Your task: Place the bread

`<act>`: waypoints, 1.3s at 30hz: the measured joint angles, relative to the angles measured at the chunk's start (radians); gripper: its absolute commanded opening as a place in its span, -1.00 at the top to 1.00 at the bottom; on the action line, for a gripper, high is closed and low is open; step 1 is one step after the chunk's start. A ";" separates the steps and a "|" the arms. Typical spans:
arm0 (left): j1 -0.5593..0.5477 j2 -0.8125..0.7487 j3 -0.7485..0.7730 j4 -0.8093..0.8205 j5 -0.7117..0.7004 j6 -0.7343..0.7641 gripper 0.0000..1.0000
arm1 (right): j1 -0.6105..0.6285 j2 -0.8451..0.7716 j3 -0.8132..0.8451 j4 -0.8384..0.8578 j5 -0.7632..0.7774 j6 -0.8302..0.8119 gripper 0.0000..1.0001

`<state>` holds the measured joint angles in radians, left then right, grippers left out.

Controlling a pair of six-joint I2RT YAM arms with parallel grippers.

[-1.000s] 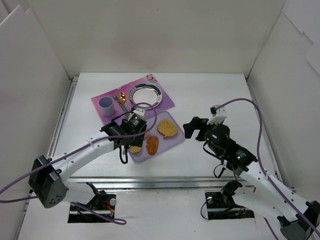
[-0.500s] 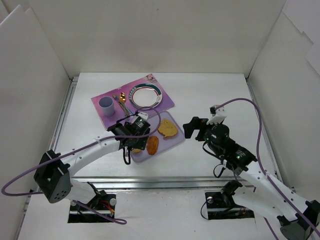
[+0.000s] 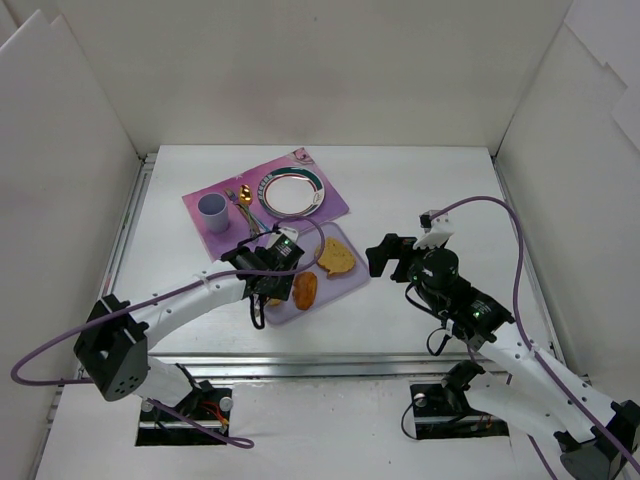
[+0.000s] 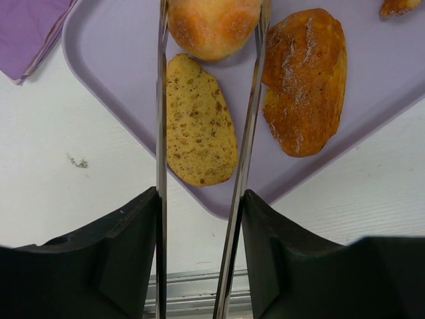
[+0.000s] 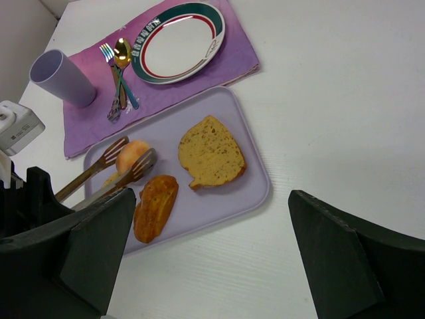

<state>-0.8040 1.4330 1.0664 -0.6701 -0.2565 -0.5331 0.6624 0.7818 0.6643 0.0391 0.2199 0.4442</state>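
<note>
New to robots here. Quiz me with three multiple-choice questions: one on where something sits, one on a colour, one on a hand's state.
1. Where is the small round bun?
A) on the plate
B) on the lavender tray, between the left hand's tongs
C) on the bare table
2. What colour is the cup?
A) green
B) lilac
C) red
3. The right hand is:
A) open, holding nothing
B) gripping toast
C) gripping a spoon
Answers: B, the tongs flank it on the tray; B, pale purple sides; A, its fingers stand apart, empty.
</note>
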 measured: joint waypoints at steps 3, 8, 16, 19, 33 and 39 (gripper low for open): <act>0.000 0.000 0.000 0.000 0.000 -0.002 0.21 | 0.000 0.000 0.000 0.000 0.000 0.000 -0.96; 0.000 -0.003 0.001 -0.003 0.000 -0.002 0.21 | 0.000 0.002 0.000 0.000 0.000 0.000 -0.95; 0.000 -0.009 0.130 -0.072 -0.005 0.001 0.20 | 0.000 0.002 0.000 0.000 0.000 0.000 -0.96; 0.000 0.003 0.226 -0.100 -0.011 0.003 0.21 | 0.000 0.002 0.000 0.000 0.000 0.000 -0.96; 0.197 0.362 0.757 -0.206 0.041 0.087 0.20 | 0.000 -0.008 0.000 -0.006 0.021 0.000 -0.96; 0.305 0.504 0.894 -0.195 0.085 0.121 0.25 | 0.000 -0.018 0.000 -0.006 0.043 0.001 -0.95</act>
<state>-0.4992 1.9366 1.9606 -0.8646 -0.1715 -0.4118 0.6624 0.7635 0.6643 0.0326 0.2630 0.4450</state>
